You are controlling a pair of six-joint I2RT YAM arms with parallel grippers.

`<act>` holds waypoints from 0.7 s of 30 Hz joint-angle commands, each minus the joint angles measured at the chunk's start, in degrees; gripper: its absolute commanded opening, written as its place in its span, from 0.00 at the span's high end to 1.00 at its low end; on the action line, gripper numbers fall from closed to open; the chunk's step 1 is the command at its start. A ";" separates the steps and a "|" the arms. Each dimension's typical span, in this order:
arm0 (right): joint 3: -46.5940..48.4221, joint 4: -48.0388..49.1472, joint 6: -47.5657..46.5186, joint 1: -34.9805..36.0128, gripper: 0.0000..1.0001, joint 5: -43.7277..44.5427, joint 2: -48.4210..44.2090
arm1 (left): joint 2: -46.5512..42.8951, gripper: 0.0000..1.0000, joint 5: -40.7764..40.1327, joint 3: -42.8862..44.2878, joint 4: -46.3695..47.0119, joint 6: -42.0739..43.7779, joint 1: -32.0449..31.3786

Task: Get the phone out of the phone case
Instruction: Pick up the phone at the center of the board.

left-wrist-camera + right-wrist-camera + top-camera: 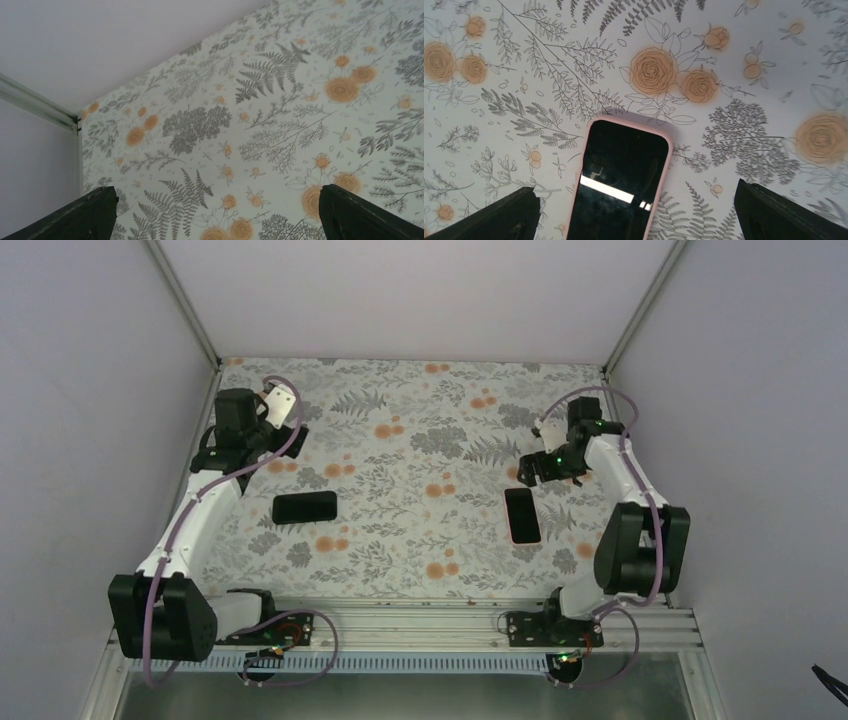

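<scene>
A black-screened phone in a pink case [522, 515] lies flat on the floral table, right of centre, long side running near to far. In the right wrist view the phone [621, 175] lies screen up with its pink rim showing. My right gripper [533, 468] hovers just beyond the phone's far end, open, with the jaws wide on either side of the phone [636, 210] and touching nothing. My left gripper [287, 412] is at the far left of the table, open and empty [218, 212], over bare cloth.
A second dark phone-shaped slab [304, 507] lies flat left of centre, long side running left to right. Grey walls close in the table on the left, right and back. A metal rail [420, 625] runs along the near edge by the arm bases.
</scene>
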 commanded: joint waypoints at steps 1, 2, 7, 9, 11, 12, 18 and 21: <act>1.31 -2.40 5.41 1.64 0.00 1.50 4.65 | 0.81 0.00 -3.11 0.46 -1.18 1.42 -0.37; 0.65 -1.18 6.26 1.96 0.00 2.84 4.88 | 0.76 0.00 -3.52 0.11 -1.15 1.43 -0.32; -0.19 0.46 8.45 2.91 0.00 6.01 7.02 | 0.67 0.00 -3.65 -1.26 -2.13 2.52 -0.33; -0.82 0.79 8.98 4.50 0.00 8.13 8.13 | 0.78 0.00 -4.04 -1.38 -2.46 2.99 -0.31; -1.54 1.35 9.42 6.51 0.00 9.95 10.31 | 0.97 0.00 -4.61 -1.28 -2.72 3.26 -0.31; -1.73 1.58 9.79 7.43 0.00 10.64 11.45 | 1.04 0.00 -4.73 -1.18 -2.86 3.32 -0.38; -1.07 2.62 11.43 9.33 0.00 10.88 15.83 | 0.92 0.00 -2.90 -1.09 -3.68 3.45 -0.36; -1.12 2.67 11.48 9.41 0.00 11.15 16.57 | 0.62 0.00 -3.00 -1.32 -3.79 3.67 -0.30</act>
